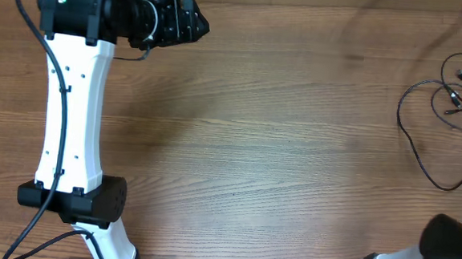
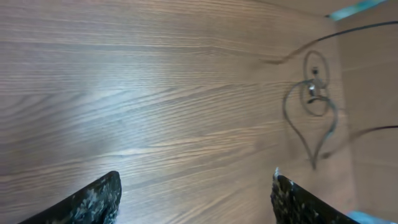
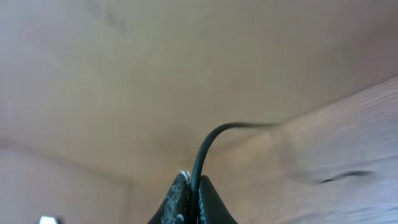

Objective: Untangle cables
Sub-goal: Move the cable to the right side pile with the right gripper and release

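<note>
A thin black cable (image 1: 449,107) lies in loose tangled loops on the wooden table at the far right of the overhead view. It also shows in the left wrist view (image 2: 311,109), far off at the right. My left gripper (image 1: 191,23) is at the table's far left, open and empty, with its fingertips (image 2: 196,190) wide apart over bare wood. My right gripper (image 3: 191,186) is shut on a black cable (image 3: 208,143) that arches up from between its fingers. The right arm's base shows in the overhead view; its gripper is blurred and partly out of frame at the top right there.
The wooden table (image 1: 254,147) fills the overhead view. The left arm's white link (image 1: 75,112) runs along the left side. The right arm's base (image 1: 449,247) sits at the bottom right corner.
</note>
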Available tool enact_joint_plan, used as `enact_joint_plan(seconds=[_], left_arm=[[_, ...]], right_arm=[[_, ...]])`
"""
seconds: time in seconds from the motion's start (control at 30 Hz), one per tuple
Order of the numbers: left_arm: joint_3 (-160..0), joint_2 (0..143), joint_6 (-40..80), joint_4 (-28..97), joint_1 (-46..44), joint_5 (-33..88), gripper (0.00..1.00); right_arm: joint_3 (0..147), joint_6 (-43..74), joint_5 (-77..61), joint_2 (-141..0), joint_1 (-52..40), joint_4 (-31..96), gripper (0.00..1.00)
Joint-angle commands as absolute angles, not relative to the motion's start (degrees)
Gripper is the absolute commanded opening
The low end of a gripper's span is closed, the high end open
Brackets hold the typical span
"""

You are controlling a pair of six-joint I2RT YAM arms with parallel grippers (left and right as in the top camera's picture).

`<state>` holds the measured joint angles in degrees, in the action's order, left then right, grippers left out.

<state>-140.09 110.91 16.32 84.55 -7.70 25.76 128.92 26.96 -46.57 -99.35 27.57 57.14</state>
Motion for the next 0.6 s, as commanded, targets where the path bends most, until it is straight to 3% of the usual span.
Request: enact_joint_plan(seconds=[0.0, 0.27, 0.53, 0.57], left_arm=[[-141.1, 111.3, 14.5, 84.6, -8.7, 21.1, 0.77], [-141.0, 111.3, 14.5, 85.1, -9.5, 20.6, 0.76], [-141.0, 111.3, 14.5, 85.9, -9.6, 20.6, 0.76], [-141.0, 111.3, 14.5, 85.9, -9.6, 20.5, 0.76]], right_arm=[[132.6, 33.5, -52.1, -97.8, 35.3, 57.1, 0.04], [133.1, 35.3, -46.9, -98.8, 52.0, 60.7, 0.04], [133.0, 33.6, -24.4, -104.1, 53.1, 70.7, 0.04], [132.8, 33.6, -24.3, -105.0, 52.7, 71.6, 0.11]])
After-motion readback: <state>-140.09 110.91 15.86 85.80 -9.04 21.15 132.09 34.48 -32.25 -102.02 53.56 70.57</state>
